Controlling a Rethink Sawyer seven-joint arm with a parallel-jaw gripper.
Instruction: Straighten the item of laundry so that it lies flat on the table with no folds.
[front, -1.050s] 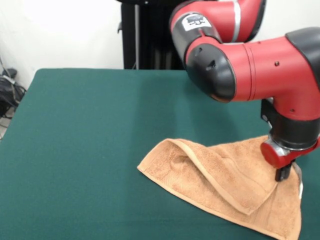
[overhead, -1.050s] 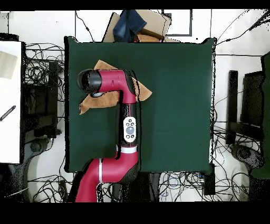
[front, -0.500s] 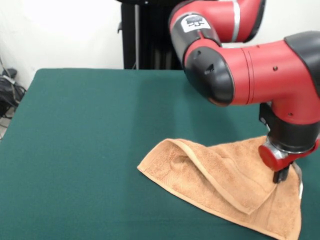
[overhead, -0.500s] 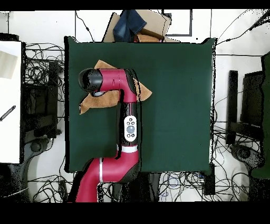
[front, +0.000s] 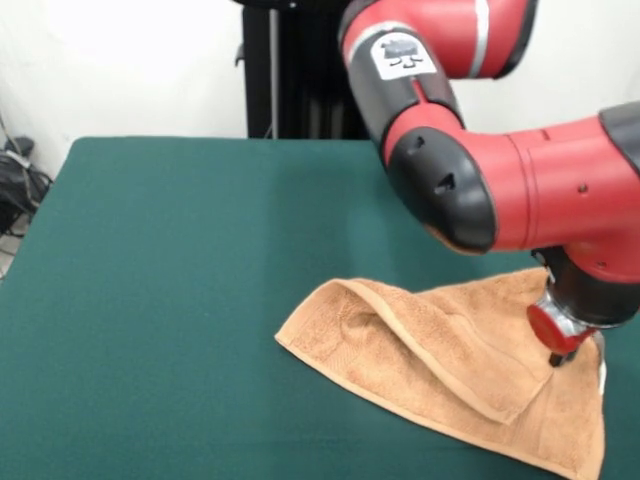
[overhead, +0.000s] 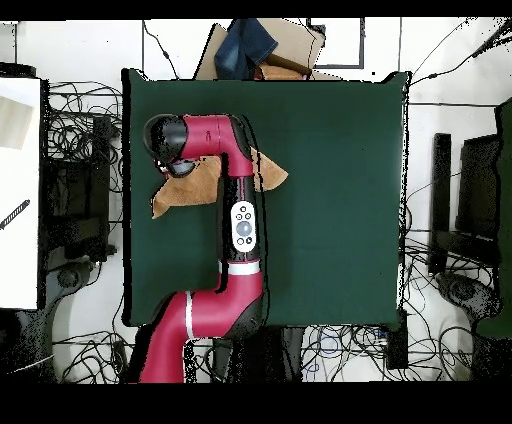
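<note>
Orange towel (front: 440, 375) folded on green table (front: 170, 260), end effector (front: 556, 357) grip unclear

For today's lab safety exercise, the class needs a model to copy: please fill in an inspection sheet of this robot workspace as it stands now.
Surface: the table, covered in dark green cloth, bare apart from the towel.
Job's things: the towel, light brown, lies near one table edge, not flat; one layer is folded over another with a raised ridge.
Clutter: nothing seen on the table.
Gripper: the gripper is down at the towel near its end; it is shut.
Cables: many loose cables on the floor around the table.
Surroundings: cardboard box with blue cloth beyond one table edge; white surface to one side.
</note>
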